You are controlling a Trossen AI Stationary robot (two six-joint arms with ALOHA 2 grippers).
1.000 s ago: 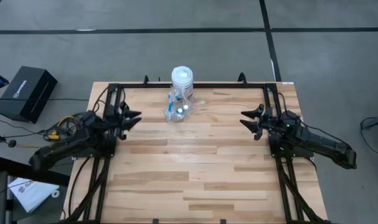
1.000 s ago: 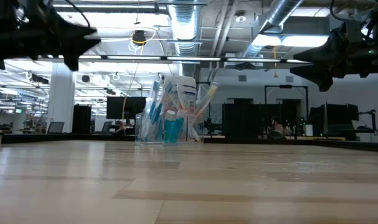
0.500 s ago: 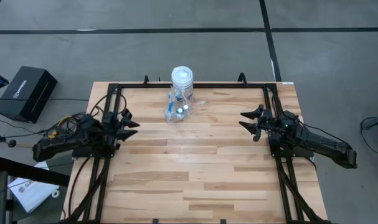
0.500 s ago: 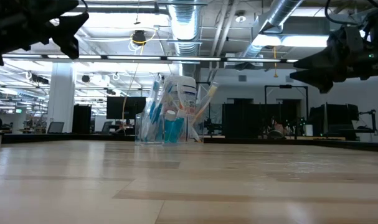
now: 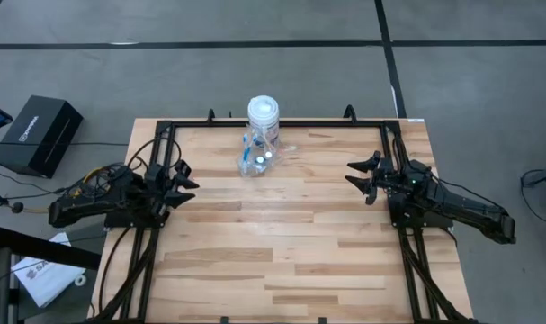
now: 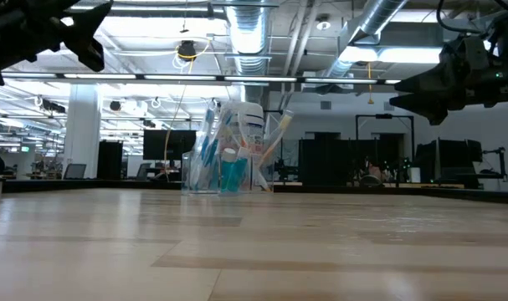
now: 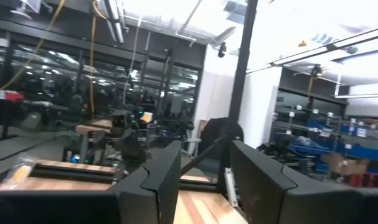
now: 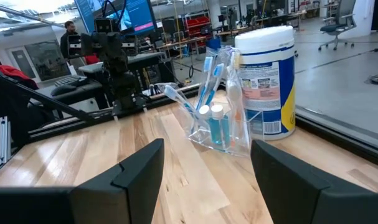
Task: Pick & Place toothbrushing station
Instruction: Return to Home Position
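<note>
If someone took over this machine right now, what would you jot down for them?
Left pincer: open, empty, raised over the left side of the table.
Right pincer: open, empty, raised over the right side.
Clear holder: far middle of the table, next to the white jar, with the blue-and-white toothbrushes leaning inside.
Done: brushes are in the holder.
Left: apparently only parking both arms.

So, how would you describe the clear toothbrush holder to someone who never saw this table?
On the wooden table, near the middle of its far edge, stands a white jar with a blue label. In front of it is a small holder; unlike the jar, it is transparent and holds blue toothbrushes.
</note>
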